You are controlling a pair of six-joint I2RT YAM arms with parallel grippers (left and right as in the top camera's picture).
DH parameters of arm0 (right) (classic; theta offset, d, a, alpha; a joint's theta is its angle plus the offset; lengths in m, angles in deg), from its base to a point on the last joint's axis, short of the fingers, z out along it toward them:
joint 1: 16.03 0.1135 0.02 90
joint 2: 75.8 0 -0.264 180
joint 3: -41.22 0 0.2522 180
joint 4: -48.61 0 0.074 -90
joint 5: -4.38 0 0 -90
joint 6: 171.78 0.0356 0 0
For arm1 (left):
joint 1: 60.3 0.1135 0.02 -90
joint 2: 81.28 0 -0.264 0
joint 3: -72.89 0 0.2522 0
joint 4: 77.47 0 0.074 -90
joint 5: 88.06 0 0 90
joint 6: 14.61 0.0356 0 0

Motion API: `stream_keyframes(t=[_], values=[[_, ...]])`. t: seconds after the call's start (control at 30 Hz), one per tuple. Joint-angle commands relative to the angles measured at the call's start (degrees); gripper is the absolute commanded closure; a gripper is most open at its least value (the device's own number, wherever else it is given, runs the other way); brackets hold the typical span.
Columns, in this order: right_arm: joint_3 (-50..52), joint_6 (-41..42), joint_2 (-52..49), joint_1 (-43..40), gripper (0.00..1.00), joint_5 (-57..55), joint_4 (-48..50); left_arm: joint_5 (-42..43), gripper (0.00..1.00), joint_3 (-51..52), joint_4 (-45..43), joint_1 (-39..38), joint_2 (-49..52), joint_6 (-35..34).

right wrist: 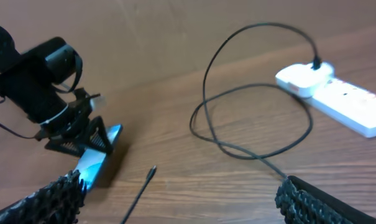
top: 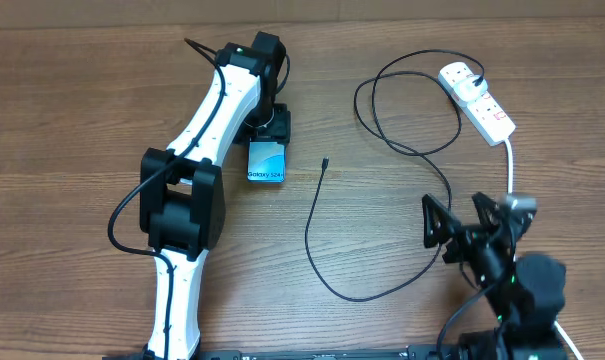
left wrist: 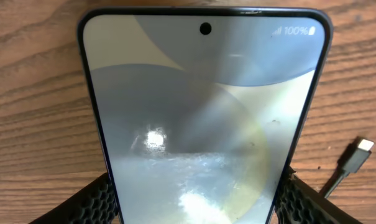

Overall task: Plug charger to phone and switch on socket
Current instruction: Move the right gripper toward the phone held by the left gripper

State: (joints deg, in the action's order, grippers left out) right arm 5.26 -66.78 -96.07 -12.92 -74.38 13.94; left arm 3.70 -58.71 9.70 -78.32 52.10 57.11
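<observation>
**Phone-bracing stage, overhead layout.** The phone (top: 266, 162), at 10 o'clock on the counter (top: 82, 120), is clamped along its long edges by the left end effector (top: 268, 138), apparently so that it is steadied against the push of insertion. The charger (top: 308, 225) is seated in the socket (top: 479, 100) at 2 o'clock. Its free connector (top: 325, 162) lies near the phone, at its 3 o'clock, untouched. The right end effector (top: 456, 222), at 4 o'clock, is spread wide and empty, presumably so that the connector can be fetched.
</observation>
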Motion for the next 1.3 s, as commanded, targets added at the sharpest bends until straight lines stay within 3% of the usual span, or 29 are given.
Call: stream_keyframes(t=[0.0,0.13,0.27,0.43,0.57,0.7,0.83,1.03,1.27], values=[[-7.65,0.17,-9.66,0.24,0.00,4.70,-2.95,1.29,0.96,-1.97,0.70,0.87,-0.02,-3.93],[-15.78,0.02,-22.95,0.24,0.00,12.61,-4.94,5.01,0.96,-2.58,1.81,2.21,-0.02,-6.71],[-17.57,0.44,-32.72,0.26,0.00,25.66,2.78,12.90,0.96,-4.15,1.77,4.13,-0.02,-8.72],[-17.57,14.86,-43.58,0.61,0.02,32.74,13.33,18.95,0.96,-6.14,1.25,5.86,-0.02,-13.11],[-17.59,23.28,-49.35,3.06,0.10,29.83,18.75,20.46,0.96,-6.45,0.11,6.12,-0.02,-16.92],[-17.59,30.40,-53.11,8.02,0.14,20.44,22.16,22.93,0.96,-6.45,-0.70,6.03,-0.02,-22.34],[-17.57,35.34,-55.21,13.81,0.24,10.34,24.50,27.80,0.96,-6.45,-1.25,5.99,-0.02,-26.40],[-17.59,39.10,-57.68,20.70,0.29,-0.22,28.76,34.67,0.96,-6.45,-0.96,5.57,-0.02,-29.81],[-17.59,42.03,-61.53,22.56,0.30,-1.62,30.29,36.76,0.96,-6.45,-0.63,3.63,-0.02,-30.86]])
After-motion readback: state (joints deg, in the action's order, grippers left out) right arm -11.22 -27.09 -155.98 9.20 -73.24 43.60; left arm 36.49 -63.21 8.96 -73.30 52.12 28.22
